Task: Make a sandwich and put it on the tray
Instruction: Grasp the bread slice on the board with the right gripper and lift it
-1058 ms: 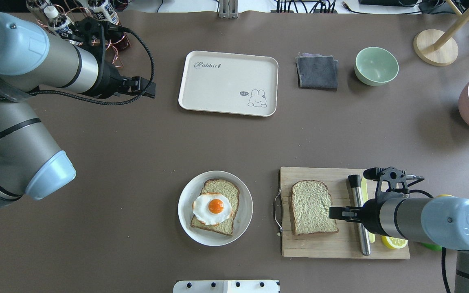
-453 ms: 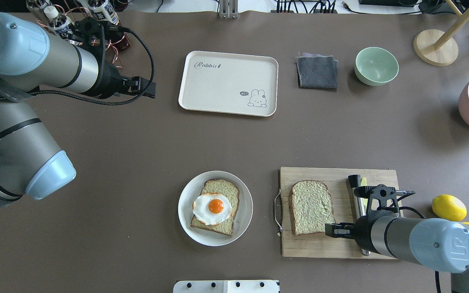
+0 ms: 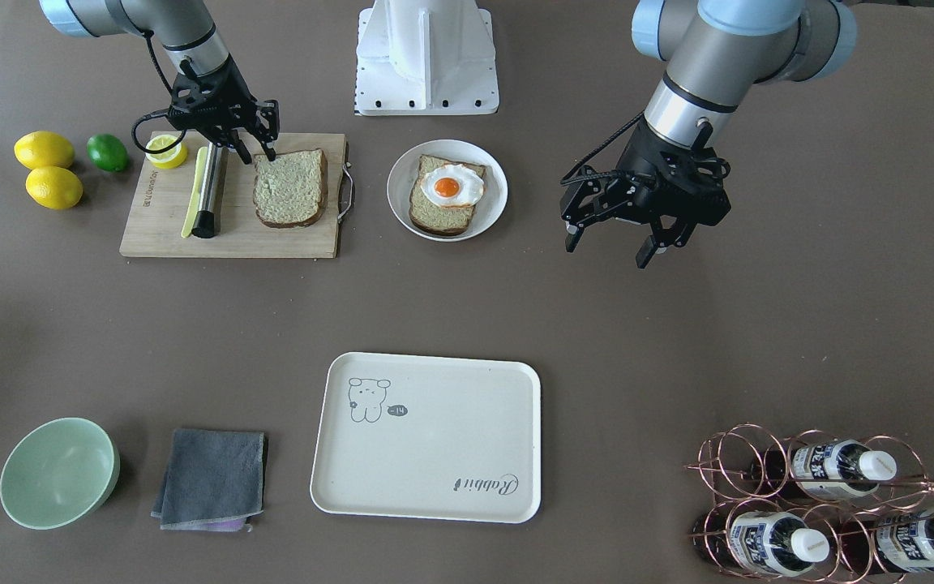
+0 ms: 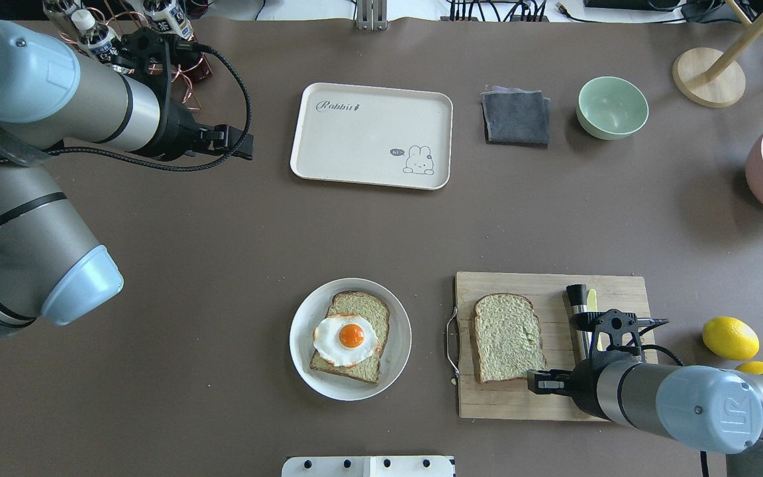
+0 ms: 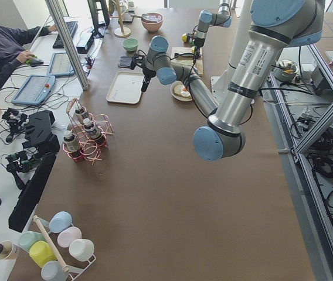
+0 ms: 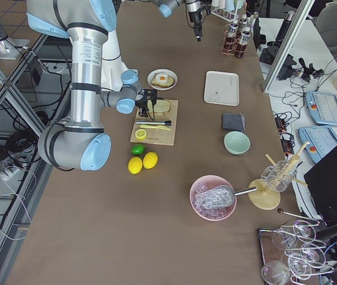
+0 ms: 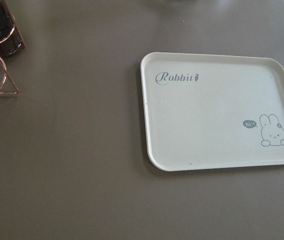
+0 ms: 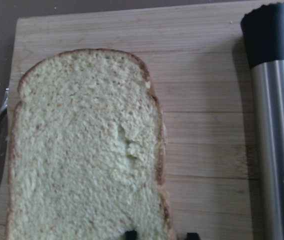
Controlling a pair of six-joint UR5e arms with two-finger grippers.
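Left hand (image 3: 606,248): jaws spread wide, nothing in them, hanging above the tabletop (image 4: 222,232) toward the far-left corner, between the copper bottle rack (image 3: 718,466) and the tray (image 4: 355,149). Tray sits at the middle of the far edge, well apart from every sandwich part.

Round white plate (image 4: 302,344), middle of the robot-side edge: bread slice (image 4: 371,311) flat on it, fried egg (image 4: 345,339) on top, yolk up.

Wooden cutting board (image 4: 540,285), toward the robot-side right corner: second bread slice (image 4: 506,334) flat on its left half, steel rod with black cap (image 4: 578,311) beside it.

Right hand (image 3: 255,152): low at that slice's robot-side right corner, jaws part open. One fingertip (image 8: 130,233) is over the crumb, the other over bare board, crust edge between them. Not clamped on the slice; can't tell if it touches.

Lemon (image 4: 730,338) near the right edge.
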